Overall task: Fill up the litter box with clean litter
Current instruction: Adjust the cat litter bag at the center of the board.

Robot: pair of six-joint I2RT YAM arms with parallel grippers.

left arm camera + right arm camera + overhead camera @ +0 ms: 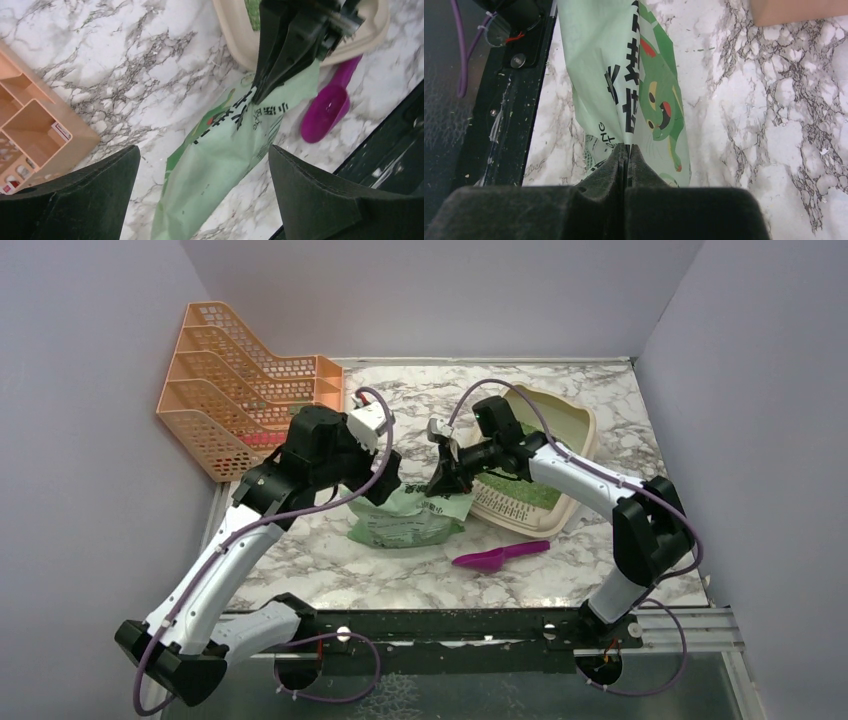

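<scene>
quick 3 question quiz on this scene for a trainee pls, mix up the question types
1. True or false: the left gripper is shut on the soft translucent green plastic bag.
2. Fill the gap (inside / outside): the magenta plastic scoop lies ____ the beige plastic litter box.
3. Which gripper pinches the bag? A. left gripper B. right gripper C. neither

Key
1. False: its jaws stand wide open above the bag.
2. Outside, on the table in front of the box.
3. B
</scene>
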